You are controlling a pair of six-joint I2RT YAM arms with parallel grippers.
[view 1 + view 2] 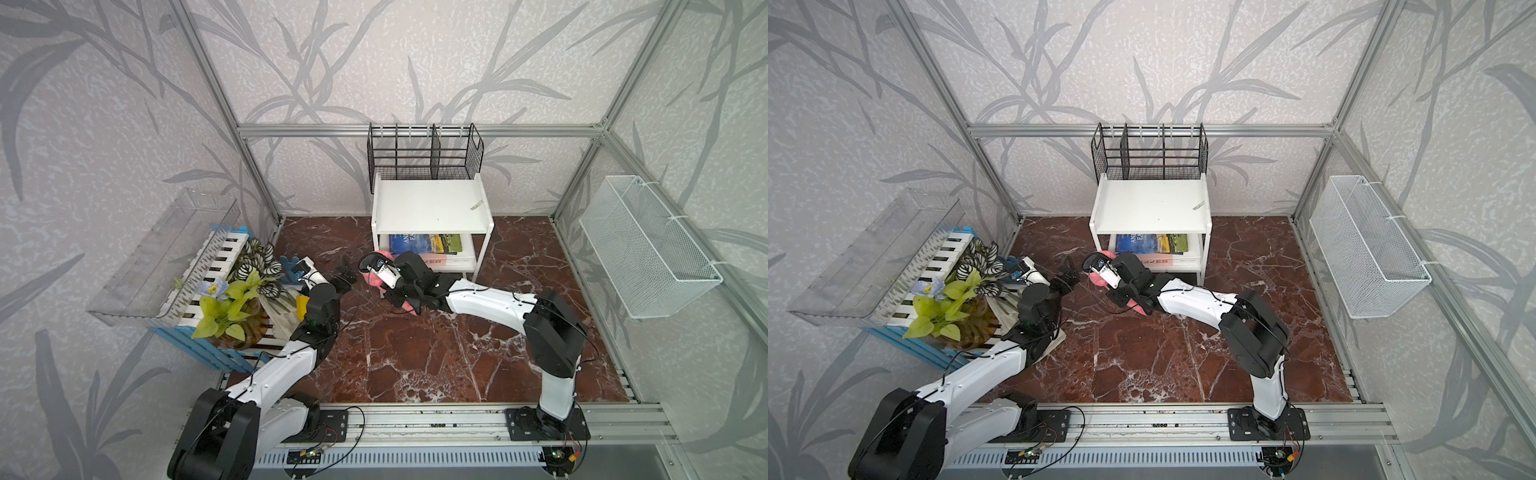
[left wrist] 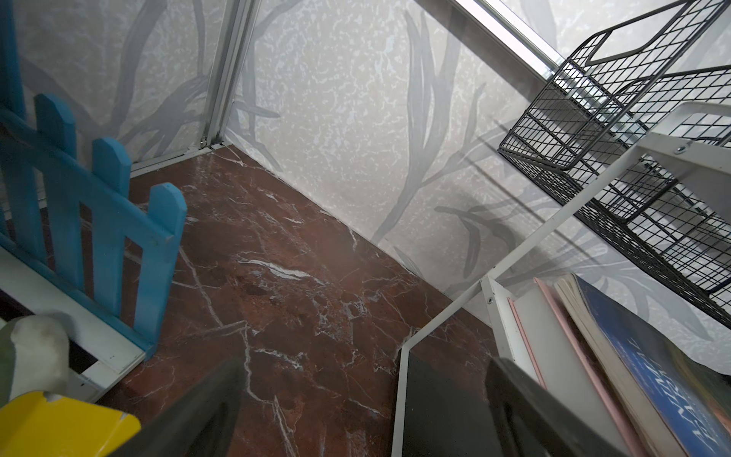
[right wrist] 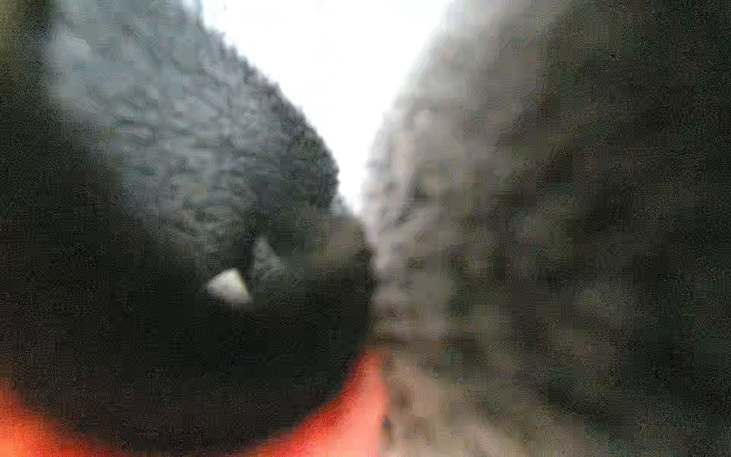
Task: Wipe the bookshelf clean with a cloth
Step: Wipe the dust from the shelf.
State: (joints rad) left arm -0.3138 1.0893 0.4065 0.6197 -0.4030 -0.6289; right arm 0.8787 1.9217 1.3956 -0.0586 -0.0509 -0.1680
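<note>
— Looking at both top views, which step is running?

— I'm reading it as the withdrawal. The right arm (image 1: 486,297) is carrying the cloth (image 1: 376,279) away from the bookshelf (image 1: 428,208), and no wiping seems to be happening now. The pink rag is bunching around the wrist at frame centre, just below and left of the lower tier where the books (image 1: 426,243) are lying. Another bit of it is showing under the forearm.

— And the jaws?

— The right jaws are clenching, apparently on the cloth, though the right wrist view is only giving dark blur with a pink-orange edge. The left jaws are standing released and empty, just left of the cloth.

— Poses?

— The right arm is lying low over the worktop (image 1: 415,353), stretching leftward. The left arm (image 1: 282,365) is reaching up from lower left. Next, I'm judging, the cloth is needing setting down on the worktop and letting go.
</note>
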